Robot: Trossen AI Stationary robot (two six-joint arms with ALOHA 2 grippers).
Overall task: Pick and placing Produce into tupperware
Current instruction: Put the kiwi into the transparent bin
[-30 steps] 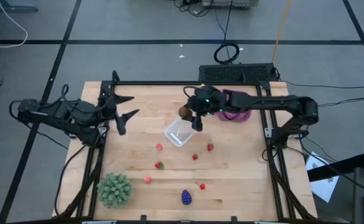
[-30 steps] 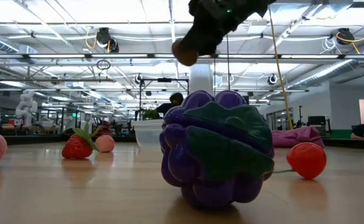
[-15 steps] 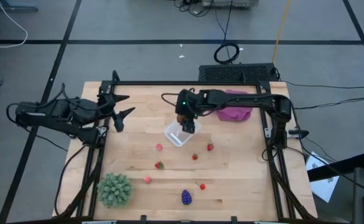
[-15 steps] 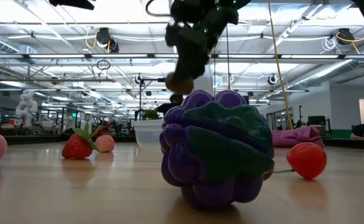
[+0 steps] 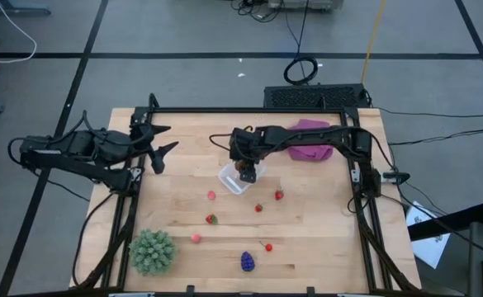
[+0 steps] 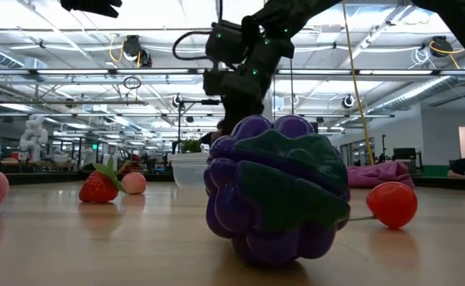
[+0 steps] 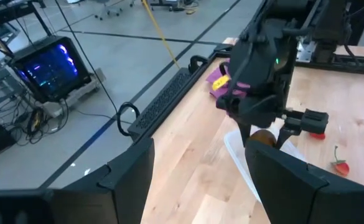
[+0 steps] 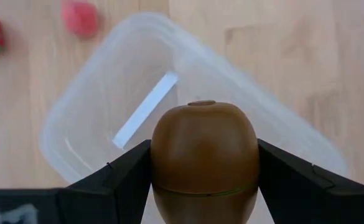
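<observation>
High view: I see my right gripper (image 5: 245, 169) clamped on the brown oval (image 5: 244, 172), directly over the clear tub (image 5: 234, 180). Its arm reaches in from the table's right edge across the magenta cloth (image 5: 311, 140). My left gripper (image 5: 163, 148) waits well apart, fingers spread, holding nothing.

Low view: the grape bunch (image 6: 276, 191) hides the right fingertips.

Left wrist view: the brown oval (image 7: 264, 137) hangs above the tub.

Right wrist view: both fingers press the oval's (image 8: 205, 155) sides; the tub (image 8: 94, 118) lies open beneath.
</observation>
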